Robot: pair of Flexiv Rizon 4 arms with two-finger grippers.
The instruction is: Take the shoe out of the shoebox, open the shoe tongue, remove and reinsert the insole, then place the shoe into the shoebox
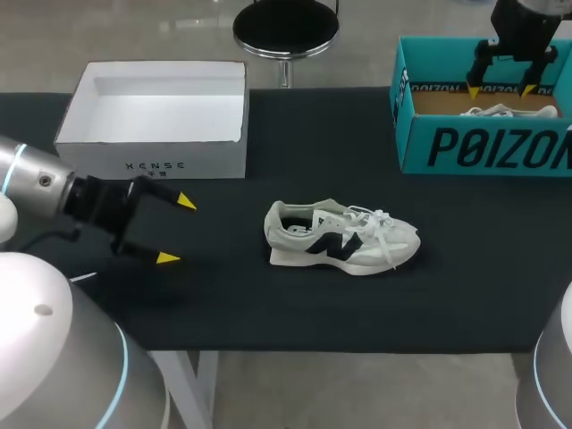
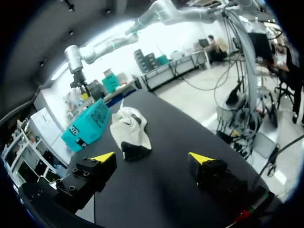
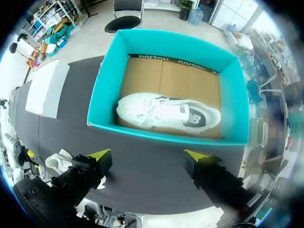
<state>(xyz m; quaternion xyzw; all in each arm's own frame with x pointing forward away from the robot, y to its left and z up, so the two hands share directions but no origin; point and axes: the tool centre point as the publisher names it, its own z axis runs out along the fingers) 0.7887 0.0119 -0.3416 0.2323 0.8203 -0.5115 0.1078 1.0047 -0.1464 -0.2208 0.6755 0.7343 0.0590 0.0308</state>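
Right wrist view alone shows the boxed shoe [image 3: 168, 111] whole (left fingers [image 2: 103, 157], right fingers [image 3: 99, 155] spread, empty)

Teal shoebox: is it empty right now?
No, a white shoe lies on the cardboard floor inside the teal shoebox, ahead of the open right gripper.

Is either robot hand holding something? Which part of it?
No, nothing is held. The left gripper is open, apart from the table shoe. The right gripper is open above the boxed shoe in the teal box.
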